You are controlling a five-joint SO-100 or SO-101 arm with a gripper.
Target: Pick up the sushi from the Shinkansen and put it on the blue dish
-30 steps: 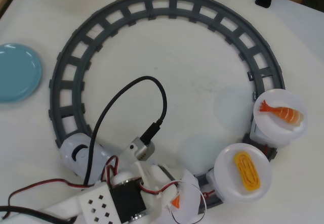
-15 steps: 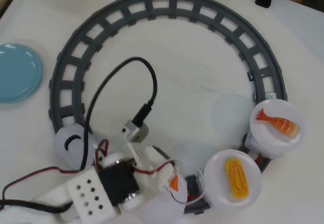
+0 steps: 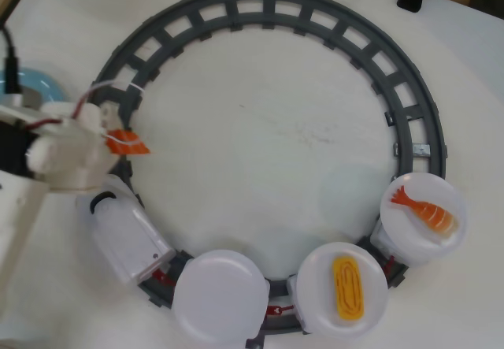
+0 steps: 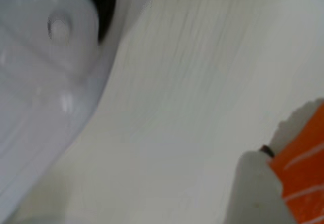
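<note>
Orange, white-striped sushi (image 4: 304, 168) sits pinched in the claw (image 3: 120, 140).

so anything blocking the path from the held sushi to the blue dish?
Nothing visible on the table. In the overhead view the gripper holds the sushi just right of the blue dish; only the arm itself and its cables overlap the dish's near side.

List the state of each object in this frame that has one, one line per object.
end effector: shut on the salmon sushi, raised over the track.
salmon sushi: gripped, off the train.
Shinkansen: on the grey track, upright.
first car plate: empty.
second car plate: carries the egg piece.
third car plate: carries the shrimp piece.
blue dish: mostly hidden by the arm; visible part bare.
</note>
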